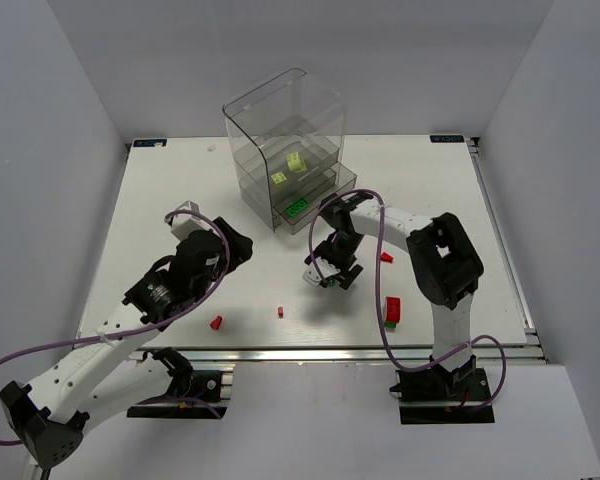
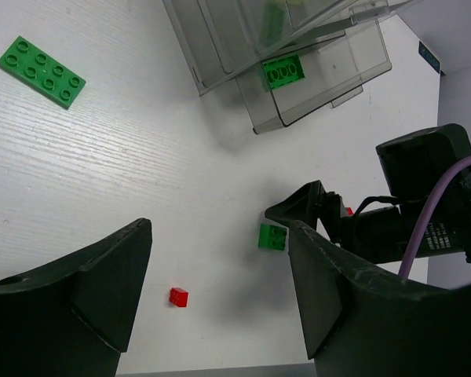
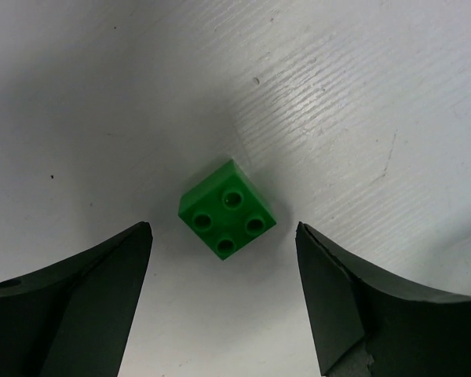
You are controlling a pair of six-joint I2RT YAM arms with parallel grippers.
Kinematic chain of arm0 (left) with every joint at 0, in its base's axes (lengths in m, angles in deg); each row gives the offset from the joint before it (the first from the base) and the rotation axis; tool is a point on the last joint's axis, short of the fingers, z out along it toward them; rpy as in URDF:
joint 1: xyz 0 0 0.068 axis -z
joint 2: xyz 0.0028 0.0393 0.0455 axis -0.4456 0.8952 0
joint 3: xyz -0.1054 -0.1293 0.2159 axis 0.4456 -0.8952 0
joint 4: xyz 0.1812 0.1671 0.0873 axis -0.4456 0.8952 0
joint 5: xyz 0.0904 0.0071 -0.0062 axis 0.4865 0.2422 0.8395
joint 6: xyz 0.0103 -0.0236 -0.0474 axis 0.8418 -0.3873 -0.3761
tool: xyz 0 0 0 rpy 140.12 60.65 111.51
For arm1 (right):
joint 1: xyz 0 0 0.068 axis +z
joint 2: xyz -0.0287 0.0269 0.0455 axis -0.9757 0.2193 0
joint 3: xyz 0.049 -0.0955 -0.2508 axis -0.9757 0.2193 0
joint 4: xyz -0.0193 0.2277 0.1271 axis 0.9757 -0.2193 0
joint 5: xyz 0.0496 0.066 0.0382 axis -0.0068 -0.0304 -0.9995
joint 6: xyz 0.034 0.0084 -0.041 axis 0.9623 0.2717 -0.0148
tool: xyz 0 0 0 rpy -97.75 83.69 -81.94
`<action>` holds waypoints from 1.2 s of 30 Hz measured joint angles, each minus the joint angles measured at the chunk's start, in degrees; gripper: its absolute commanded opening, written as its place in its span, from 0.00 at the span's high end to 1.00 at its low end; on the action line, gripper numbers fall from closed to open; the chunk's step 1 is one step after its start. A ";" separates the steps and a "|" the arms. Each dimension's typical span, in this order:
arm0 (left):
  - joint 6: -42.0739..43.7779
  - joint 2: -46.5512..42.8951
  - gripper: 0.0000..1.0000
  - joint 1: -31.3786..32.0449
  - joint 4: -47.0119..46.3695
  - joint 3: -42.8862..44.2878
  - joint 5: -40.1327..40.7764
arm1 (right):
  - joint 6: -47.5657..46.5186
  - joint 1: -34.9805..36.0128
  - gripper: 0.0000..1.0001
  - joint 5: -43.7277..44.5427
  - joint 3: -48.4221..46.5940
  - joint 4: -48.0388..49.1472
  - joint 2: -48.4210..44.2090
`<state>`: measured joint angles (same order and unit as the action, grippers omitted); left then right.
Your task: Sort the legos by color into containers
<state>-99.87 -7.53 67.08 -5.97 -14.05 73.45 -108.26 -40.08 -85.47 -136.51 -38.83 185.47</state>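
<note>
A dark green 2x2 lego point(image 3: 227, 210) lies studs-up on the white table. My right gripper point(image 3: 224, 229) hangs open just above it, a finger on either side, not touching; the top view shows it point(image 1: 332, 278) in front of the containers point(image 1: 285, 140). The clear stacked drawers hold two yellow-green legos point(image 1: 298, 163) in the upper ones and a green lego point(image 1: 296, 208) in the lowest one. My left gripper point(image 1: 238, 245) is open and empty, left of the drawers. A green 2x4 lego point(image 2: 42, 70) lies beyond it. Small red legos point(image 1: 216, 322) point(image 1: 280, 312) point(image 1: 386, 257) lie scattered.
A red lego beside a green one point(image 1: 392, 312) lies near the front right, next to the right arm. The table's front edge point(image 1: 310, 352) runs just in front of the red pieces. The lowest drawer point(image 2: 330, 78) stands pulled out toward the arms.
</note>
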 measured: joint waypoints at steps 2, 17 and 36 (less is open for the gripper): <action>-0.55 -0.02 0.20 0.00 0.00 -0.26 -0.04 | 0.00 0.59 0.23 0.11 -0.70 -0.04 0.81; -4.44 -4.37 0.19 0.00 0.09 -4.00 -0.02 | -0.13 2.25 0.72 1.11 -1.55 -0.42 1.77; -10.73 2.71 0.12 -0.98 0.87 -8.00 4.33 | 29.29 -3.41 1.00 -5.18 -10.25 7.72 -3.93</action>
<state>-110.60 -4.82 66.10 -5.10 -22.05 77.78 -78.98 -43.49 -90.65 -146.76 -31.12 181.54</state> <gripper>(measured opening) 0.878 0.507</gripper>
